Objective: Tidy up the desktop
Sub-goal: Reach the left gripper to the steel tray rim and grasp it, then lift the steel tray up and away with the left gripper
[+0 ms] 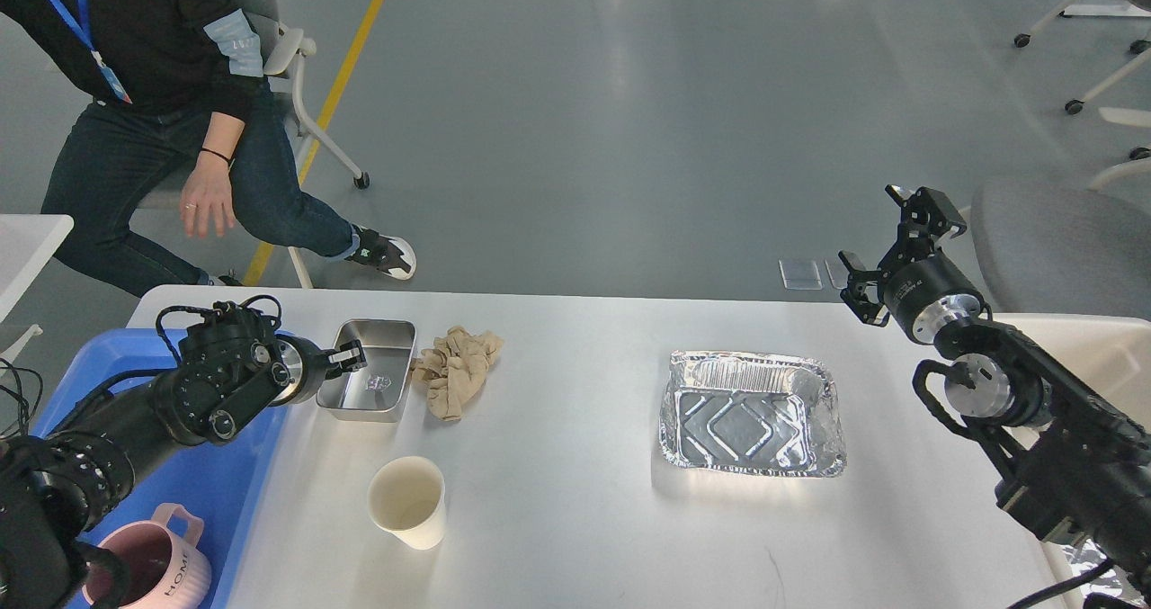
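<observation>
The white desktop (575,528) carries a small steel tray (376,384), a crumpled beige cloth (457,371), a paper cup (406,501) and a foil tray (751,411). My left gripper (351,358) is at the steel tray's left rim, low over it. Its fingers look dark and close together, and I cannot tell whether they grip the rim. My right gripper (886,245) is open and empty, raised beyond the far right corner of the desktop, well apart from the foil tray.
A blue plastic tray (216,474) lies at the left edge with a pink mug (148,568) in its near end. A seated person (162,114) is at the back left. A grey chair (1052,240) stands behind my right arm.
</observation>
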